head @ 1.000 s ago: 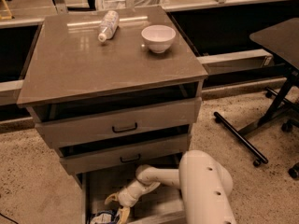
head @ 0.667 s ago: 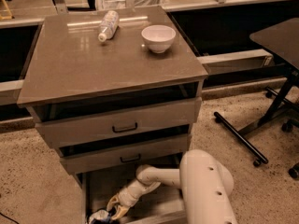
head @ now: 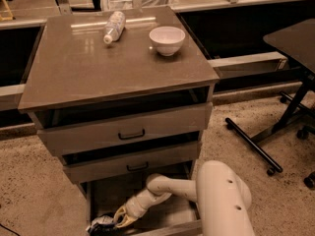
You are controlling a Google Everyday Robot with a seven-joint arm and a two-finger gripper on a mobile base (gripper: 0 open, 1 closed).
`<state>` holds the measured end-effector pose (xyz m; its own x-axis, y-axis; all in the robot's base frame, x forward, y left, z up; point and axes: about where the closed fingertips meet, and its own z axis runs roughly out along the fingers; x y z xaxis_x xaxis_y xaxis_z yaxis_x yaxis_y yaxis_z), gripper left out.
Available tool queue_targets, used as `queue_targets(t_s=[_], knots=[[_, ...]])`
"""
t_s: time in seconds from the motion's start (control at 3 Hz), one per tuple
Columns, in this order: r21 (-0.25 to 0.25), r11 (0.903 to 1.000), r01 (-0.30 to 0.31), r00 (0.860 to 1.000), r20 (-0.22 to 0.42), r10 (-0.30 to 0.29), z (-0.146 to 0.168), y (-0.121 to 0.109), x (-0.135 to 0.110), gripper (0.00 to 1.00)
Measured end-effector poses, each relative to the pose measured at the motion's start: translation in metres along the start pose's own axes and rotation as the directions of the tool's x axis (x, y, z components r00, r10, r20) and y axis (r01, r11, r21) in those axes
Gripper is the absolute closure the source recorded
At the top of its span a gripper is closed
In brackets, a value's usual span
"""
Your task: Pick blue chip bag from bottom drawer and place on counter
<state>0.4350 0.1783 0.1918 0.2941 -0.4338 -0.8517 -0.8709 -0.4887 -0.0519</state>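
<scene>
The gripper (head: 119, 218) is low down inside the bottom drawer (head: 106, 196), which is pulled out at the foot of the cabinet, below two other drawers that stand slightly open. It sits at the front left of the drawer, with its yellowish tip against the right side of the blue chip bag (head: 101, 224). It is closed, pinching the edge of the bag. The bag lies crumpled on the drawer floor in the front left corner, at the bottom edge of the view, dark with light patches. The white arm (head: 165, 187) reaches into the drawer from the right and bends down to the left toward the bag, coming from the robot's rounded white body (head: 222, 200), which stands just in front of the cabinet on its right side. Above, the counter (head: 83, 77) holds a white plastic bottle (head: 113, 26) lying on its side near the back edge and a white bowl (head: 167, 39) standing upright to the right of it, the two apart from each other. A dark table (head: 295, 39) stands to the right of the cabinet, well apart from it, on the speckled floor (head: 29, 181).
</scene>
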Motion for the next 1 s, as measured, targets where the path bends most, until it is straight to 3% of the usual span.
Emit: queue_targets(t_s=[0.33,0.67,1.0], knots=[[0.113,0.9851,0.13,0.989,0.061,-0.137,-0.037,-0.004,-0.036,1.0],[0.231,0.9319,0.28,0.953,0.053,-0.299,-0.094,0.002,-0.091,1.0],[0.318,0.8566,0.407,0.897,0.038,-0.44,-0.167,0.005,-0.142,1.0]])
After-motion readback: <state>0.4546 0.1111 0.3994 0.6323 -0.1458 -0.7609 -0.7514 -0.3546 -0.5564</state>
